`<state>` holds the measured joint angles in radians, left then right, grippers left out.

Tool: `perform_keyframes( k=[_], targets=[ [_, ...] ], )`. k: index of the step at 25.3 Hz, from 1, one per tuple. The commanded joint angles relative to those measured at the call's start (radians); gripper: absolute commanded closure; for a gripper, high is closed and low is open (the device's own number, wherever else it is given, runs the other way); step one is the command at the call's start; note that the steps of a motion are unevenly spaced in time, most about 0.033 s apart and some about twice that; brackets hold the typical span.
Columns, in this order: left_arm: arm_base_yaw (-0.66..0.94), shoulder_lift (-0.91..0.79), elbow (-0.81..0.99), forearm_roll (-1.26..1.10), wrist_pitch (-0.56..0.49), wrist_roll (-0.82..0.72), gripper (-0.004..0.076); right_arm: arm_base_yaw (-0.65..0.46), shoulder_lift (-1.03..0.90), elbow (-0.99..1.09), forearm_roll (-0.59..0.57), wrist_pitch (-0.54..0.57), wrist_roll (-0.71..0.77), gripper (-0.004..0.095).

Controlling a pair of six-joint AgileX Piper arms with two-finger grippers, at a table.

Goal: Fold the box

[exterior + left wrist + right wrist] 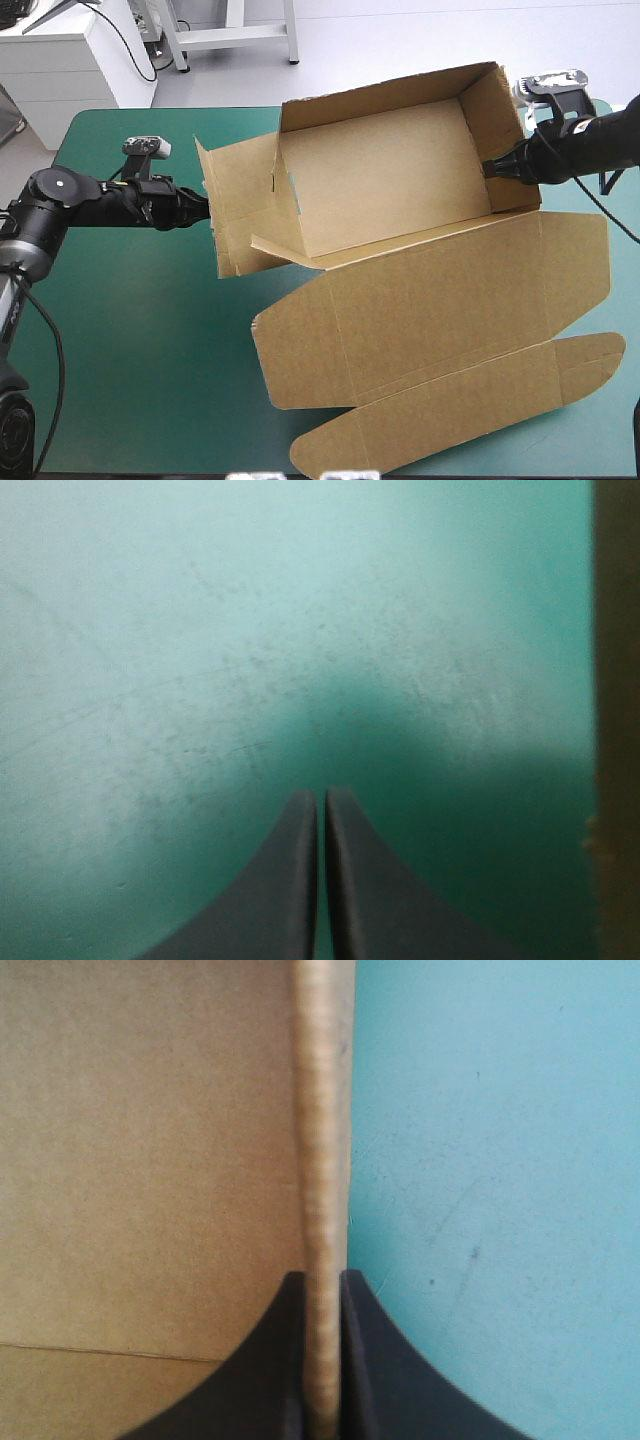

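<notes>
high view: the box [380, 180] sits at the middle and right of the tabletop [130, 350], with its tray part toward the far edge, walls raised and open side up. the lid [450, 300] lies flat on the teal-green cover and spreads toward the near edge, its rounded tuck flaps nearest the robot. the tray's long axis runs across the tabletop from left to right, the right end turned a little toward the far edge. a side flap [240, 200] stands loose at the tray's left end. the left claw [205, 208] reaches in at a downward slant and its tip is at that flap; contact cannot be judged from above. the left wrist view adds what the high view cannot: the left claw [321, 795] has its black fingers together, only a thin slit between them and no board in it. bare cover lies ahead, and an edge of the box [615, 680] stands to one side. the right claw [490, 168] is at the tray's right end wall [505, 130]. the right wrist view settles the grip: the right claw [322, 1285] is pinched on the wall's top edge, the brown inner face of the box [150, 1160] on one side of the fingers and bare tabletop [500, 1160] on the other. the cover shows faint scuffs. beyond the far-left corner stands a white cabinet [60, 50] on a pale floor.
</notes>
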<state>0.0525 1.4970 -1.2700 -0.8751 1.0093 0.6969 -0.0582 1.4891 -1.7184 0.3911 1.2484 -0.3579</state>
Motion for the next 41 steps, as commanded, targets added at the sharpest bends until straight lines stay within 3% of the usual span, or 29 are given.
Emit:
perform_keyframes(
  k=[1,11,21,27,41],
  targets=[
    [0.001,-0.036,-0.025,-0.172,0.044,0.062,0.0709,-0.007,-0.043,-0.026,0.065,-0.031,-0.001,0.0929],
    [-0.004,-0.038,-0.025,-0.484,0.287,0.194,0.0709,-0.005,-0.041,-0.026,0.066,-0.102,0.013,0.0929],
    [-0.082,-0.04,-0.025,-0.596,0.287,0.194,0.0709,-0.005,-0.041,-0.026,0.057,-0.128,0.055,0.0927],
    [-0.12,-0.04,-0.025,-0.661,0.287,0.194,0.0709,-0.005,-0.041,-0.026,-0.013,-0.129,0.091,0.0927],
    [-0.161,-0.04,-0.025,-0.692,0.287,0.245,0.0688,-0.004,-0.041,-0.026,0.021,-0.139,0.092,0.0927]
  ],
)
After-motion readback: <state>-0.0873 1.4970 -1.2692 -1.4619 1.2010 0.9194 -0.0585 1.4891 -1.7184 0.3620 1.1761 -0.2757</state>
